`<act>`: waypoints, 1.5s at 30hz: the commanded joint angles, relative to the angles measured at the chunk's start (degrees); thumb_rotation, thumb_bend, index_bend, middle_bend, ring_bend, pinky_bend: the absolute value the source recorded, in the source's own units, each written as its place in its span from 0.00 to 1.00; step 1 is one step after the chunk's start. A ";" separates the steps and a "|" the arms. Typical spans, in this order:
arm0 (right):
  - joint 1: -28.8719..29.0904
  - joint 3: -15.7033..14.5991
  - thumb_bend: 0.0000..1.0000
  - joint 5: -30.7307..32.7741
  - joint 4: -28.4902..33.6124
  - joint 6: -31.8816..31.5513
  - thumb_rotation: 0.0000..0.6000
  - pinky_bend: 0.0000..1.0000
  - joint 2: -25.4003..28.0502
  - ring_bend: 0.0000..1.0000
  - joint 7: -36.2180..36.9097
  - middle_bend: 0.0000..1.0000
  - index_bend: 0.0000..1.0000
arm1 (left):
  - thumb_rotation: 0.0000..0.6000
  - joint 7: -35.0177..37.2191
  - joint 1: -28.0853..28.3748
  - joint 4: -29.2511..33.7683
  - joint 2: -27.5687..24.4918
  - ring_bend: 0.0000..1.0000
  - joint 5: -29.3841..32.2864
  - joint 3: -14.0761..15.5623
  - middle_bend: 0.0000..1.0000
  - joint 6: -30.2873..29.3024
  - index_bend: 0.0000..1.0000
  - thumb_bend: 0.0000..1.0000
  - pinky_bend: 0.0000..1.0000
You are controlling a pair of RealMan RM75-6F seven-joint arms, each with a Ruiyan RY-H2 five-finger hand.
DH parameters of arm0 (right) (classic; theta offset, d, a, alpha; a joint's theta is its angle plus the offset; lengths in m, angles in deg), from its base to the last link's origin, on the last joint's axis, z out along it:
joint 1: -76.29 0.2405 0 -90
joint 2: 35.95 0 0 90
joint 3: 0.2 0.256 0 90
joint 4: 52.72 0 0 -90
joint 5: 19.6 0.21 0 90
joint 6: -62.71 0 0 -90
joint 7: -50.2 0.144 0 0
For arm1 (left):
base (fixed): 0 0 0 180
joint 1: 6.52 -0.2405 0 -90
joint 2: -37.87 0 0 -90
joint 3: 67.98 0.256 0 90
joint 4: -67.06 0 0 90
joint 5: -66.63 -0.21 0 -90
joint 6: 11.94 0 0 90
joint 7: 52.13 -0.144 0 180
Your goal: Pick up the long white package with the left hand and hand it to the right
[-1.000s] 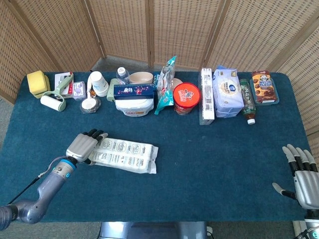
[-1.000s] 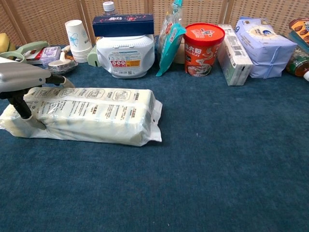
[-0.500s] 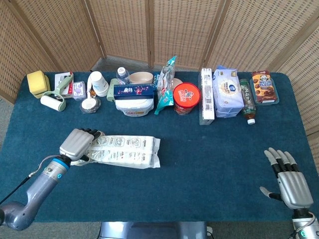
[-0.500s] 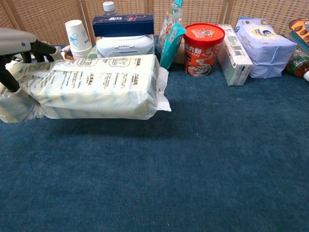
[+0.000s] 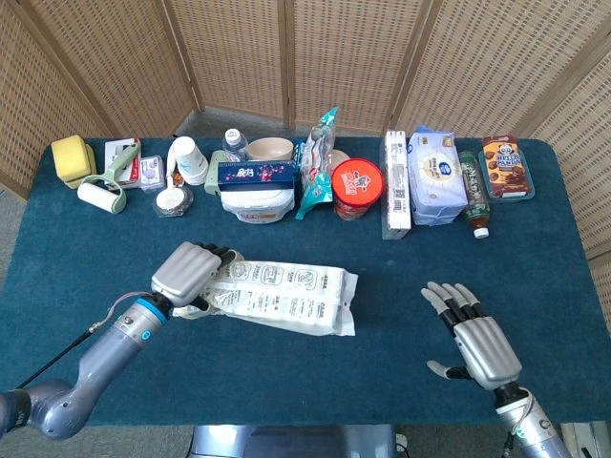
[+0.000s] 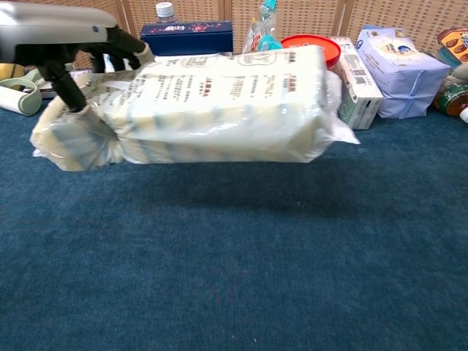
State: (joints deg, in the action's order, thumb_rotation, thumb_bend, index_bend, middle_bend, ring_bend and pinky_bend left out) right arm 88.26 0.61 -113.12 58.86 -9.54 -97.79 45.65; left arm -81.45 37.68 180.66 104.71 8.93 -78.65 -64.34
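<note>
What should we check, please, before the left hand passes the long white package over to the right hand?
1. Left hand grips the long white package at its left end: ok.
2. Package lifted clear of the table; the chest view shows its shadow below it: ok.
3. Right hand holds nothing, fingers spread, ready to receive: ok.
4. Bare cloth between the package's free end and the right hand: ok.
5. Package level: ok, it looks roughly level in the chest view.
6. Grip firm enough for the transfer: cannot tell.
</note>
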 commanded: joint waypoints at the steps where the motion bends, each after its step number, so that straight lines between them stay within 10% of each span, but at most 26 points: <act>1: 1.87 0.84 0.00 1.31 2.02 2.36 1.00 0.00 0.05 0.00 3.57 0.00 0.00 | 1.00 -3.04 2.92 1.56 2.56 0.49 3.69 -0.43 0.53 0.16 0.50 0.01 0.63; 17: 5.00 2.12 0.00 -4.04 -5.17 -0.89 1.00 0.00 -5.59 0.00 9.41 0.00 0.00 | 1.00 -7.61 12.93 3.34 9.25 0.49 21.84 -2.69 0.53 -2.55 0.50 0.01 0.63; 45: 8.17 2.71 0.00 -15.51 -23.28 -11.24 1.00 0.00 -17.27 0.00 6.39 0.00 0.00 | 1.00 -11.20 31.64 7.62 4.24 0.48 53.01 -5.25 0.53 -2.64 0.48 0.01 0.63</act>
State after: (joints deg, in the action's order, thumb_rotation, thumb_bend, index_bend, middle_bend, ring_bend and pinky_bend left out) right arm 96.29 3.43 -128.27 36.28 -20.35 -114.88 52.49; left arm -92.66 69.14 188.26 109.11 61.82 -83.94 -66.86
